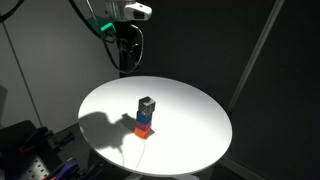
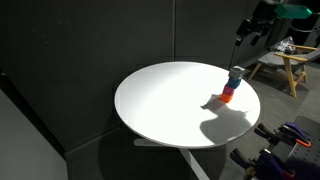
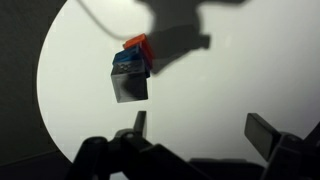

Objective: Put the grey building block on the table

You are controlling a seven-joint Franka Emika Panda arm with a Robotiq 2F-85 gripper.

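Observation:
The grey building block [image 1: 147, 104] sits on top of a stack, above a blue block [image 1: 146, 118] and a red-orange block [image 1: 144, 130], on the round white table [image 1: 190, 115]. The stack also shows in the other exterior view, grey block [image 2: 236, 73] on top, toward the table's [image 2: 170, 100] right edge. In the wrist view the grey block [image 3: 130, 86] is nearest the camera, with the blue block [image 3: 127, 63] and the red-orange block [image 3: 138, 44] behind it. My gripper [image 3: 200, 128] is open and empty, high above the table and away from the stack; it also shows in an exterior view [image 1: 127, 50].
Dark wall panels surround the table. A wooden armchair [image 2: 285, 68] stands beyond the table. Equipment [image 1: 30, 150] sits below the table edge. The arm's shadow lies across the tabletop next to the stack.

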